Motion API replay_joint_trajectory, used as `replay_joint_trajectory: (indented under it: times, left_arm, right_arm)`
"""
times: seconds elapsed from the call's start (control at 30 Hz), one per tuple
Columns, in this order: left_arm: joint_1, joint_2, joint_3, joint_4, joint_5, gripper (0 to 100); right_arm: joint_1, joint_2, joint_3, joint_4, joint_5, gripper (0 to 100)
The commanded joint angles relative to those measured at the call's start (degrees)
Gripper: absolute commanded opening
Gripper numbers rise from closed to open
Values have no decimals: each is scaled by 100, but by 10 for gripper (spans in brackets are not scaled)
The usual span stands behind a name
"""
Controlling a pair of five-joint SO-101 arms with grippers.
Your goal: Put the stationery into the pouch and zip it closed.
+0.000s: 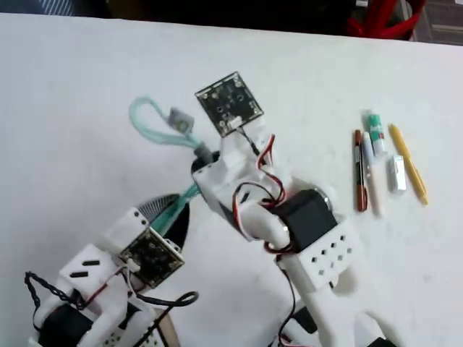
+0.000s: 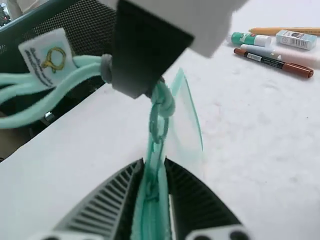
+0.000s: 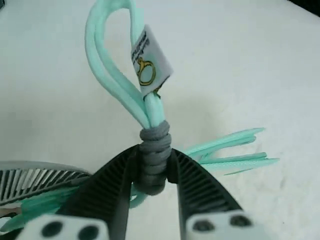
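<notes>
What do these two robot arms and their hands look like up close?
The left arm and right arm are chunky white plastic shells around black motors. Red, black and white wires loop along them. Each wrist carries a square dark circuit board. The left hand and right hand have two black tapered fingers on white bases; the left's look ribbed.

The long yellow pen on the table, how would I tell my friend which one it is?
On the white table, find the cluster of stationery lying apart from the two arms. The long yellow pen is the outermost piece, just past the small white eraser; it is the only yellow one, while the brown marker lies at the cluster's other edge.
</notes>
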Motion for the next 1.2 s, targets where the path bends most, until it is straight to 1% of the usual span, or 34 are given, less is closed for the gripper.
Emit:
replay_joint_trajectory:
  times: [0.0, 0.27, 0.37, 0.47, 0.5, 0.57, 0.63, 0.7, 0.77, 0.83, 0.9, 1.0, 1.07, 1.17]
  left_arm:
    - [-22, 48, 105, 70, -62, 23]
    - [-22, 48, 132, 62, -62, 23]
    - [-22, 48, 132, 62, -62, 24]
    - [-22, 48, 123, 62, -26, 36]
    - [-22, 48, 123, 70, -18, 59]
    - [-40, 48, 123, 246, 0, 140]
    - [-215, 48, 105, 466, 308, 216]
    - [-523, 48, 105, 475, 589, 252]
    - [-743, 48, 105, 466, 387, 255]
    - [-787, 48, 141, 475, 79, 255]
    - [-787, 48, 149, 448, 26, 255]
    - [-769, 48, 141, 193, 26, 259]
    - [-523, 48, 141, 123, 35, 260]
    - [136, 48, 141, 105, 141, 260]
  right_arm:
    - [690, -127, 114, -541, 0, 18]
    - [1552, -127, 1073, -1780, 0, 18]
    - [1710, -145, 1257, -1965, 0, 18]
    - [1666, -189, 1292, -1903, -53, 18]
    - [1613, -189, 1266, -1859, -53, 18]
    - [1560, -189, 1266, -1833, -53, 18]
    - [1525, -189, 1284, -1824, -53, 18]
    - [1525, -189, 1292, -1833, -53, 18]
    - [1525, -189, 1284, -1851, -53, 18]
    - [1525, -189, 1266, -1868, -62, 18]
    - [1349, -189, 1257, -1877, -62, 18]
    - [989, -189, 1266, -1868, -62, 18]
    - [804, -189, 1240, -1921, -62, 18]
    - [655, -145, 1064, -1938, -62, 18]
